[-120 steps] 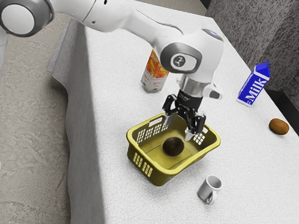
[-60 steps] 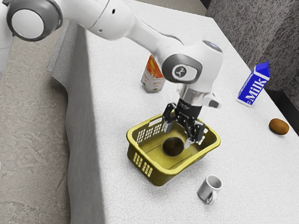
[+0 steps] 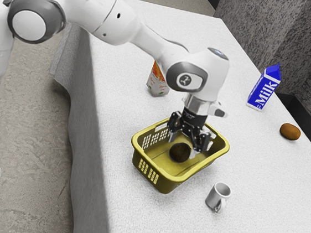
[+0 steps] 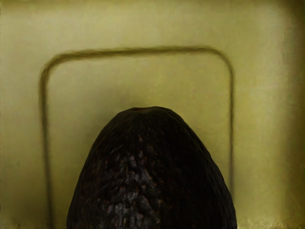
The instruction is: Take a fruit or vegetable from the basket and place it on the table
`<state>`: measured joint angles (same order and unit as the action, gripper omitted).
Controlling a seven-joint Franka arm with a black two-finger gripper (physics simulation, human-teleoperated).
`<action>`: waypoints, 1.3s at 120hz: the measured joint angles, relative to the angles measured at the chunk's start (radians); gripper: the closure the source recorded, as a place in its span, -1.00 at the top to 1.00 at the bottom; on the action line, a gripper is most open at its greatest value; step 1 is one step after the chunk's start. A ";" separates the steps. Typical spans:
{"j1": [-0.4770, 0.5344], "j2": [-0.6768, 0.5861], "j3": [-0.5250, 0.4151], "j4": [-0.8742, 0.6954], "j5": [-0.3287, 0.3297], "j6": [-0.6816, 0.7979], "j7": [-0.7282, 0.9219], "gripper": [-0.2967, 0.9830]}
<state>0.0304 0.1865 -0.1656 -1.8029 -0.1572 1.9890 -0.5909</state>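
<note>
- Inside the yellow basket (image 3: 149,170), in the exterior view, lies the dark avocado (image 3: 180,153), resting on the basket's floor.
- Over the avocado hangs the gripper (image 3: 182,144), pointing down, its jaws open and reaching below the level of the rim.
- One of the jaws stands near the avocado on the exterior view's left, the other just beside it on the exterior view's right, so the avocado appears between them, ungripped; whether either touches it I cannot tell.
- On the white-covered table (image 3: 150,221), a grey mug (image 3: 216,196) stands near the basket; an orange-and-white carton (image 3: 158,83) stands near the basket's other side, partly hidden by the arm.
- Farther off are an upright blue milk carton (image 3: 264,88) and a brown, rounded fruit or vegetable (image 3: 290,132).
- From the wrist view, the avocado is close under the gripper, dark and bumpy, with a rounded-cornered line (image 4: 138,52) on the basket's floor partly around it.
</note>
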 joint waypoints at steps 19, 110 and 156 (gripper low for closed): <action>-0.004 -0.006 0.000 -0.016 -0.012 0.018 0.000 0.54; 0.000 0.048 0.000 -0.017 -0.016 0.074 0.000 0.21; -0.006 0.015 0.000 -0.014 0.073 0.088 -0.022 -0.09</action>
<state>0.0242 0.2016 -0.1660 -1.8171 -0.0840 2.0770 -0.6127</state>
